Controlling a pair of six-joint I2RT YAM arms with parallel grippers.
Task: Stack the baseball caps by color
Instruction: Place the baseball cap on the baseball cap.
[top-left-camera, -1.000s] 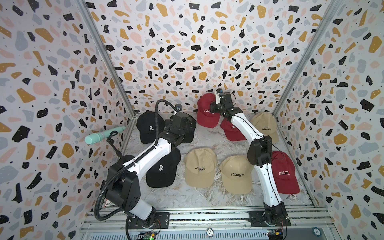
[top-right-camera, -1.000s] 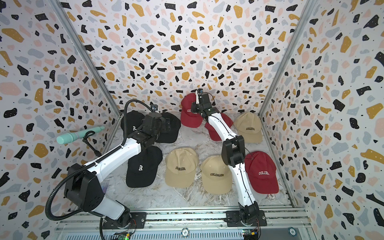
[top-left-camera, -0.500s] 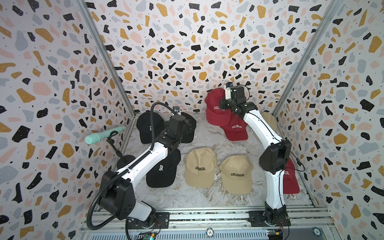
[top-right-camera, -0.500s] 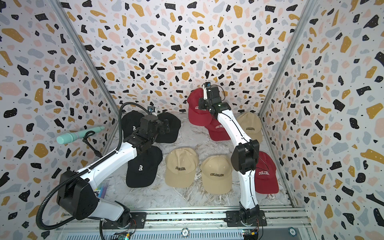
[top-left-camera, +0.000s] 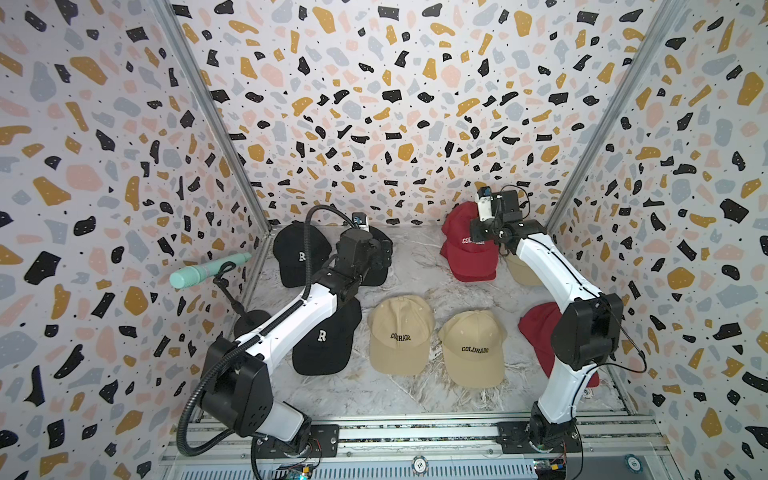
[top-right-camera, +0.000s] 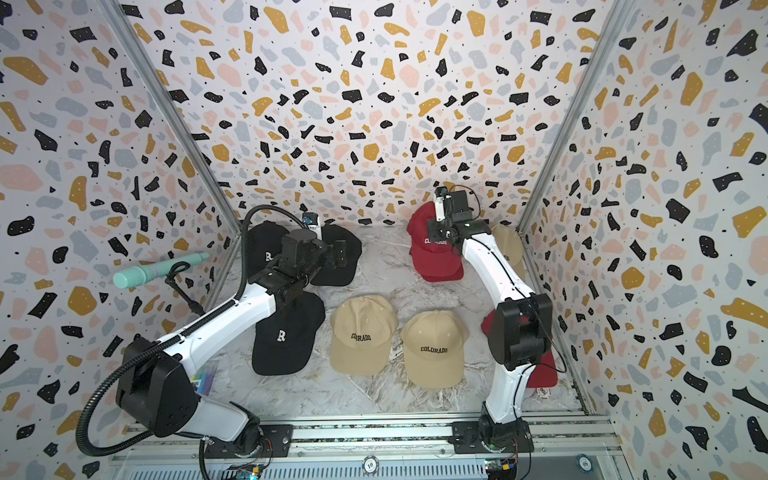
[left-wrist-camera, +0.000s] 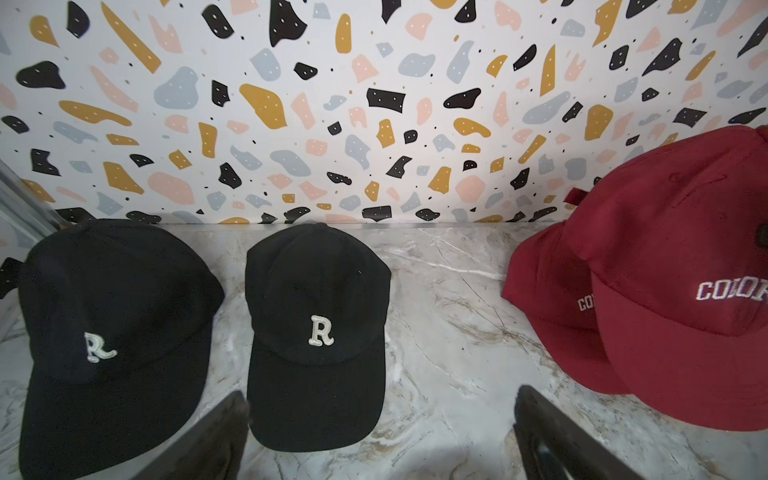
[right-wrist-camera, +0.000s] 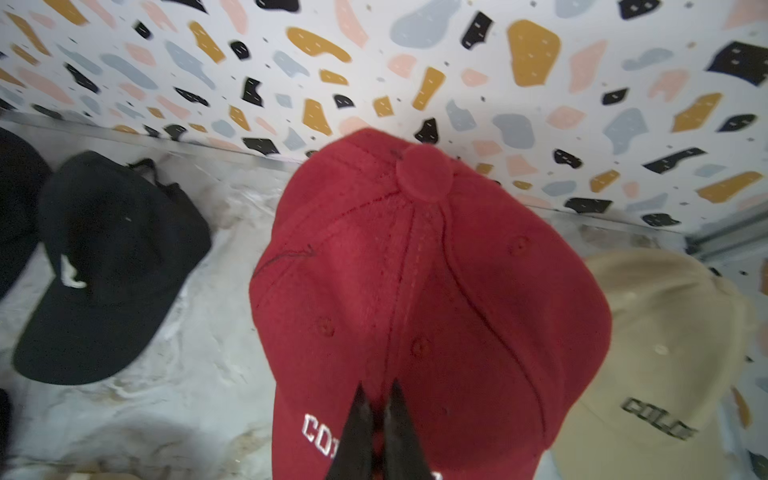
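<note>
- Red cloth is pinched in the right gripper (right-wrist-camera: 377, 388): its jaws are almost closed on the front panel of a red cap (right-wrist-camera: 415, 291), right at the white "COLORADO" lettering.
- That red cap is at the back of the table (top-left-camera: 415, 266), towards the right. It overlaps a second red cap (left-wrist-camera: 548, 299) that peeks out from under it. I cannot tell whether it rests on that one or hangs just above it.
- A third red cap (top-left-camera: 538, 332) lies at the front right, partly hidden by the right arm.
- The left gripper (left-wrist-camera: 381, 392) has its jaws spread wide and holds nothing. It hangs over the brim of a black cap (left-wrist-camera: 316, 316), which has a second black cap (left-wrist-camera: 108, 316) just beside it at the back left.
- A front black cap (top-left-camera: 328, 338) lies nearer the rail, partly under the left arm.
- The left tan cap (top-left-camera: 401, 332) and right tan cap (top-left-camera: 473, 345) lie side by side in the front middle.
- A corner tan cap (right-wrist-camera: 665, 332) sits at the back right, just beside the held one.
</note>
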